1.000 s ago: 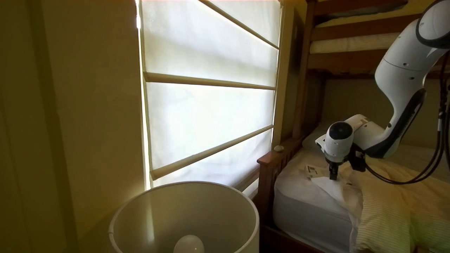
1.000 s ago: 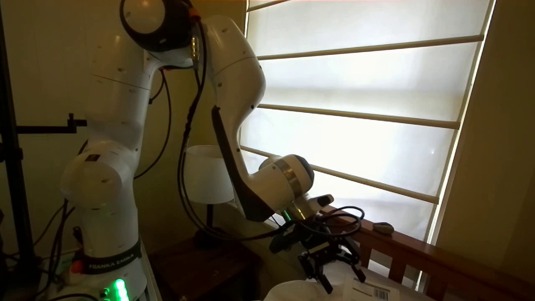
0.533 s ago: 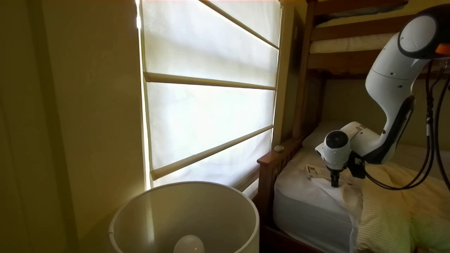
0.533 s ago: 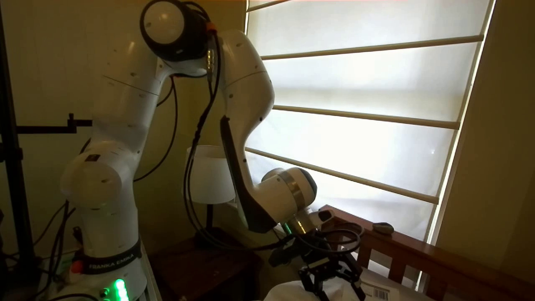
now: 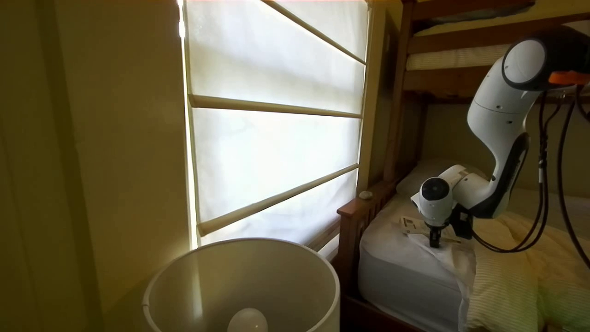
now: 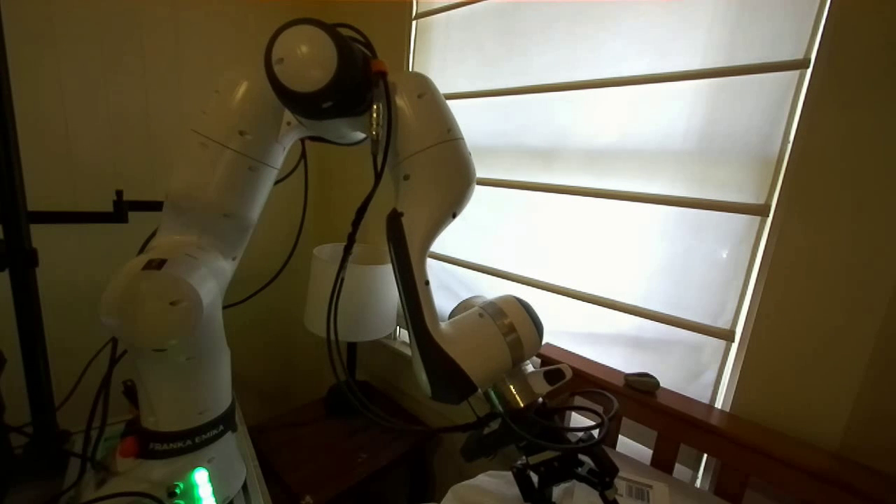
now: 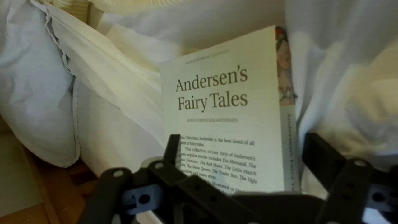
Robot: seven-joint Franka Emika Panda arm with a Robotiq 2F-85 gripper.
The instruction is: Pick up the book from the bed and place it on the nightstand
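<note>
The book [image 7: 220, 109] is on the bed [image 5: 405, 276] with its title facing up. The gripper [image 7: 244, 151] has its 2 fingers [image 7: 172, 149] wide apart, pinching nothing, most likely so the book can fit in the gap. In the wrist view, 1 finger shows in front of the book near its left edge, and the other is just past the spine [image 7: 289, 149]. I can't tell if either touches the book. That left finger could press down on it, so a small slide left might help. White sheet [image 7: 320, 87] bunches along the spine and could get pinched too. In an exterior view the wooden rail [image 6: 700, 420] is near the gripper, so going up first looks safest. The nightstand [image 6: 325, 449] shows brown wood in front of the lamp [image 6: 364, 301], which seems like good room for the book.
</note>
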